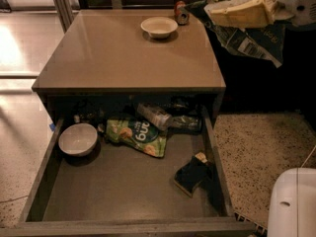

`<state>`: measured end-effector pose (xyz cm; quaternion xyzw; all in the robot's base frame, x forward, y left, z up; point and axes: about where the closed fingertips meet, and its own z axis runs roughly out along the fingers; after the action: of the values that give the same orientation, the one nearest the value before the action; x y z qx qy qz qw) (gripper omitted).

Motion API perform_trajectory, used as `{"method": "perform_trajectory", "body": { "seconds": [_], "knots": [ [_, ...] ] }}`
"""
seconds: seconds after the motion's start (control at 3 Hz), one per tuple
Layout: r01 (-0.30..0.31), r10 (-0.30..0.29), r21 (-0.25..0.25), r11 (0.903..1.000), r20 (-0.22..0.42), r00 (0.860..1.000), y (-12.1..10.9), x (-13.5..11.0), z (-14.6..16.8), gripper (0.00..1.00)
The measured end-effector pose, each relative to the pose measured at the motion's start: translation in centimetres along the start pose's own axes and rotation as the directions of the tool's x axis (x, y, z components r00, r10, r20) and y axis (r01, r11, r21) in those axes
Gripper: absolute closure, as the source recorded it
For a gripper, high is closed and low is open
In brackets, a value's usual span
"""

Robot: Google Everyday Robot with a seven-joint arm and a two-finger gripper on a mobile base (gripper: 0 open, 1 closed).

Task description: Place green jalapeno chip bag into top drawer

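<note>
At the top right, beyond the table's right edge, my gripper (217, 4) is held high. It is shut on the green jalapeno chip bag (252, 39), a dark shiny bag with a white barcode patch that hangs below and behind the cream fingers (242, 15). The top drawer (118, 194) is pulled open under the table, well below and to the left of the gripper, and its grey floor is bare at the front left.
The drawer holds a white bowl (78, 138) at the left, a bright green pouch (138, 135), a clear bottle (159, 116) and a black sponge-like item (191, 174). The tabletop (118, 58) carries another white bowl (159, 26) and a can (181, 13). A white robot part (294, 206) fills the lower right.
</note>
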<state>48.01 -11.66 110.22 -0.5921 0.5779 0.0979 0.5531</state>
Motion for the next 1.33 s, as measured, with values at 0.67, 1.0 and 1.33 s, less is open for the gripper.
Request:
{"method": "perform_trajectory", "body": {
  "seconds": [0.67,1.0,1.33],
  "knots": [
    [0.022,-0.022,-0.038,0.999,0.009,1.0,0.9,-0.6,1.2,1.0],
    [0.055,-0.054,-0.099,0.9935,0.015,0.998,2.7,-1.0,2.9,1.0],
    [0.076,-0.074,-0.148,0.9861,0.02,0.997,4.0,-1.3,4.1,1.0]
  ]
}}
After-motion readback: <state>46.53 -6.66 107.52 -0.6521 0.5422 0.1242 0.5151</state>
